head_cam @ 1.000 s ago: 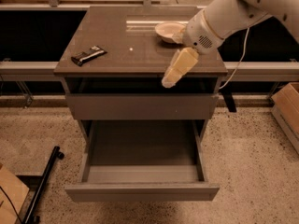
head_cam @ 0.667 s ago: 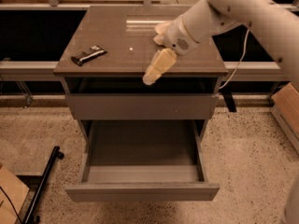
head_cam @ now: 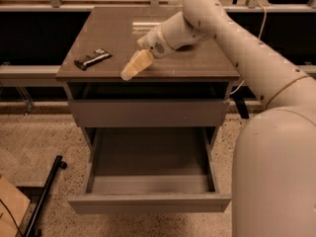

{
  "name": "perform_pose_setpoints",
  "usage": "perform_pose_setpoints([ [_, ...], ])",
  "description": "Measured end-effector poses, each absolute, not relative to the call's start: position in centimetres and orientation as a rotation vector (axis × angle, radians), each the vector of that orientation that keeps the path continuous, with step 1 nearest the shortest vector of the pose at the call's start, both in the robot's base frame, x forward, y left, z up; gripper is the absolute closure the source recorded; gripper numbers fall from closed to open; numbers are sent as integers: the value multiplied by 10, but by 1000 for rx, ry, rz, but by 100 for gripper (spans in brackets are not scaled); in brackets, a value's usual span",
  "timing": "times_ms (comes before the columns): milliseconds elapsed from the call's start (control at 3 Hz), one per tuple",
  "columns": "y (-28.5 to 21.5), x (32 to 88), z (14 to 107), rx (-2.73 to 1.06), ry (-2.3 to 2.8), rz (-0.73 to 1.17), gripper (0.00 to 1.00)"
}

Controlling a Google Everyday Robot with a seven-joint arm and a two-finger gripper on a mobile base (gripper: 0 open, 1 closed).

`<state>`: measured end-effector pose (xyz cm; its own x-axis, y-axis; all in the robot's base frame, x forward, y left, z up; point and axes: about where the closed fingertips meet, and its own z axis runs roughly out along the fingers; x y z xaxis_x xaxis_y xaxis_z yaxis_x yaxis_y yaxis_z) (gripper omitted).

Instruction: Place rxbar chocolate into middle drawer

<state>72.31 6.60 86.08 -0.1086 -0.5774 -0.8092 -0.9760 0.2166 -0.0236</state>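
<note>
**Clerk:** Item nearest the lens?

**Keeper:** Broad white rounded robot body (head_cam: 276,172), filling the lower right of the frame. Lower left: a thin black pole (head_cam: 44,191) lying on the speckled stone floor (head_cam: 39,137).

**Clerk:** Next entry.

**Keeper:** Wide shallow grey middle drawer (head_cam: 148,201), lower centre, pulled fully out. It has a plain front panel and a flat tray with nothing in it. Directly above is a like grey upper drawer front (head_cam: 148,112); it looks pushed in, though a dark gap shows over its top edge.

**Clerk:** And the surface?

**Keeper:** Brown glossy cabinet top (head_cam: 108,33), centre of the frame. The rxbar chocolate (head_cam: 92,59), a flat oblong bar in a black wrapper with pale lettering, lies on it near the front left corner, set at a slant.

**Clerk:** Gripper?

**Keeper:** Tan wedge-shaped gripper (head_cam: 128,73), over the front edge of the top, pointing down and left. It is to the right of the bar, near but apart. Its grip cannot be told from this angle, and nothing is seen held in it.

**Clerk:** Farthest?

**Keeper:** White jointed arm (head_cam: 237,38), arching from the upper centre to the right edge.
</note>
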Motion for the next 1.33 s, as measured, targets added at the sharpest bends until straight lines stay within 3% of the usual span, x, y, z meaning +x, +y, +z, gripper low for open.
perform_pose_setpoints([
  [1000, 106, 761, 866, -1347, 1698, 731, 0],
  [1333, 147, 778, 857, -1365, 1629, 731, 0],
])
